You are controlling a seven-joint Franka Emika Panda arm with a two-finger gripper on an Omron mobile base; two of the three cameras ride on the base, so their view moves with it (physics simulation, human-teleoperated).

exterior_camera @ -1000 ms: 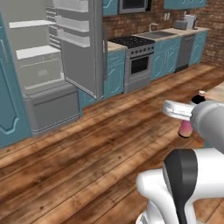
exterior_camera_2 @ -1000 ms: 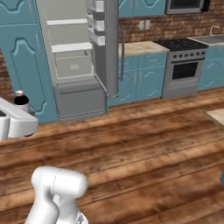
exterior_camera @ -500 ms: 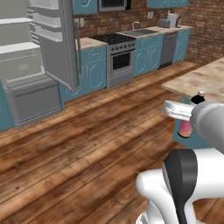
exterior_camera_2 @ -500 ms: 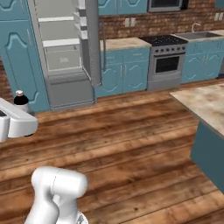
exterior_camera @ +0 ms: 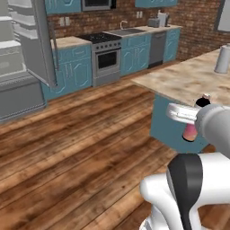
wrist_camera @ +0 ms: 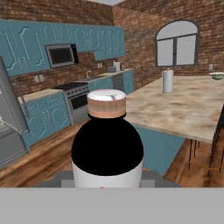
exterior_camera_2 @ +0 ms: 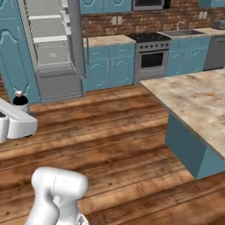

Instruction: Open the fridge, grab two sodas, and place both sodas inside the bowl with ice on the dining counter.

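My gripper is shut on a pink soda with a dark neck and a pale cap, held upright above the wood floor. From the right base the soda's dark top pokes up above the white hand. In the hand view the soda stands close in front. The grey fridge stands open at the far left, its white shelves showing. To the right stretches the beige dining counter. The bowl with ice sits at its far end.
A white paper towel roll stands on the dining counter. A steel stove and teal cabinets line the brick back wall. The dining counter's teal end panel reaches the floor. Thin stool legs stand under its right side.
The whole picture has shifted, so the base has moved: the fridge has slid to the left and the dining counter has come into view. The soda stays held in the gripper.
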